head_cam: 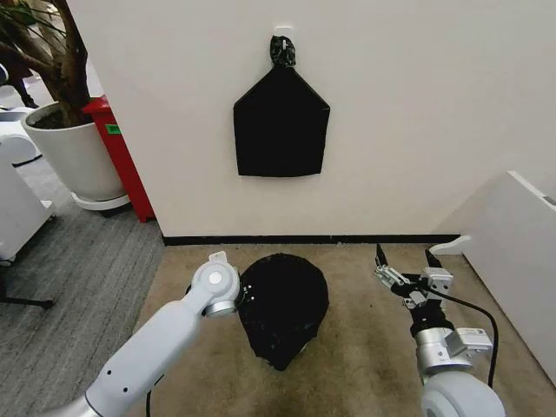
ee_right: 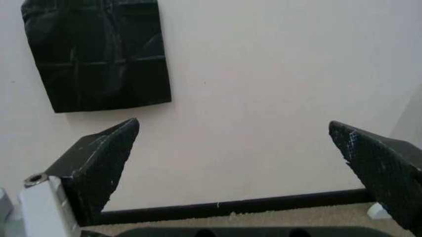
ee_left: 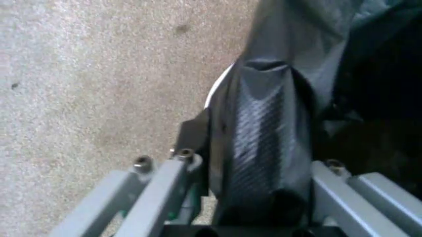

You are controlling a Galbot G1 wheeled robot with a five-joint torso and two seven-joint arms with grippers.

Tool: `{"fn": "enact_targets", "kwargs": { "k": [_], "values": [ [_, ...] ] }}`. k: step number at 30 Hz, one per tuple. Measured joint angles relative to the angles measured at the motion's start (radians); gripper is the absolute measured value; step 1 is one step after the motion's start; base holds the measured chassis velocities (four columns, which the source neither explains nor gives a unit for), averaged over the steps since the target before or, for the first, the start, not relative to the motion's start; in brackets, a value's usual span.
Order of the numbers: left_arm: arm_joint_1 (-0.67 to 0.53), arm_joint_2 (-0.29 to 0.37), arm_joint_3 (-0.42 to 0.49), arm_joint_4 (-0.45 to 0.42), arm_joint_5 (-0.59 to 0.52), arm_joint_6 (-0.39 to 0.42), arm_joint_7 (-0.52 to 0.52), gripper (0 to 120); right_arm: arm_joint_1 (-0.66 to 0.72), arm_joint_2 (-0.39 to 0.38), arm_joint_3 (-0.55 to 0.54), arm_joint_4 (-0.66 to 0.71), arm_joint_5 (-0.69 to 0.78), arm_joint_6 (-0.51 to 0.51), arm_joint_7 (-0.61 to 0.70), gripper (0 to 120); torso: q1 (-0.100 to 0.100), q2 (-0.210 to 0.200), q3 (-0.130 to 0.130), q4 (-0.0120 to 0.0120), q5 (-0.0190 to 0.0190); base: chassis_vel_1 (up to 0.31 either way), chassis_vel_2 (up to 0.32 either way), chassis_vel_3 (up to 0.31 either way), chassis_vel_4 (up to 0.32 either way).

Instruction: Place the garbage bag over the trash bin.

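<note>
- The garbage bag (head_cam: 283, 317) sits at lower centre of the head view, draped over the trash bin on the carpet (head_cam: 365, 347).
- The left wrist view shows a sliver of the trash bin (ee_left: 216, 90), white under the plastic.
- The left gripper (ee_left: 257, 197) has its fingers opening around a fold of the bag, the fold running between them.
- The right gripper (head_cam: 405, 261), lower right, hangs released and well apart; its wrist view shows a flat black bag (ee_right: 99, 54) on the wall (ee_right: 277, 89).
</note>
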Motion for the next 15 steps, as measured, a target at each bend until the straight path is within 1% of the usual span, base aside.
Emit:
{"fn": "enact_targets", "kwargs": {
  "k": [3, 4, 5, 6, 7, 9, 11, 12, 15],
  "values": [
    [0.005, 0.010, -0.002, -0.015, 0.001, 0.000, 0.000, 36, 0.004, -0.002, -0.002, 0.007, 0.010, -0.007, 0.009, 100, 0.000, 0.000, 0.000, -0.0001, 0.0000, 0.000, 0.000, 0.000, 0.000],
    [0.005, 0.010, -0.002, -0.015, 0.001, 0.000, 0.000, 36, 0.004, -0.002, -0.002, 0.007, 0.010, -0.007, 0.009, 100, 0.000, 0.000, 0.000, -0.0001, 0.0000, 0.000, 0.000, 0.000, 0.000],
    [0.007, 0.015, -0.003, -0.023, 0.001, 0.000, -0.001, 40, 0.005, -0.003, -0.003, 0.010, 0.014, -0.010, 0.013, 100, 0.000, 0.000, 0.000, -0.0001, -0.0001, 0.000, 0.000, 0.000, 0.000],
    [0.009, 0.021, -0.005, -0.034, 0.001, -0.001, -0.002, 47, 0.006, -0.004, -0.004, 0.013, 0.016, -0.012, 0.017, 100, 0.000, 0.000, 0.000, -0.0001, -0.0001, 0.000, 0.000, 0.000, 0.000],
    [0.009, 0.023, -0.005, -0.037, 0.001, -0.001, -0.002, 49, 0.007, -0.005, -0.005, 0.014, 0.017, -0.013, 0.018, 100, 0.000, 0.000, 0.000, -0.0001, -0.0001, 0.000, 0.000, 0.000, 0.000],
    [0.013, 0.038, -0.010, -0.066, -0.002, -0.002, -0.002, 56, 0.008, -0.006, -0.007, 0.018, 0.018, -0.015, 0.021, 100, 0.000, 0.000, 0.000, 0.0000, -0.0001, 0.000, 0.000, 0.000, 0.000],
    [0.014, 0.054, -0.016, -0.098, -0.009, -0.004, -0.002, 67, 0.008, -0.007, -0.011, 0.023, 0.020, -0.018, 0.024, 100, 0.000, 0.000, 0.000, -0.0001, 0.0000, 0.000, 0.000, 0.000, 0.000],
    [0.014, 0.054, -0.016, -0.098, -0.009, -0.004, -0.002, 67, 0.008, -0.007, -0.011, 0.023, 0.020, -0.018, 0.024, 100, 0.000, 0.000, 0.000, -0.0001, 0.0000, 0.000, 0.000, 0.000, 0.000],
    [0.019, 0.077, -0.030, -0.135, -0.026, -0.005, -0.005, 79, 0.008, -0.006, -0.016, 0.033, 0.027, -0.025, 0.033, 100, 0.000, 0.000, 0.000, -0.0001, 0.0000, 0.000, 0.000, 0.000, 0.000]
  ]
}}
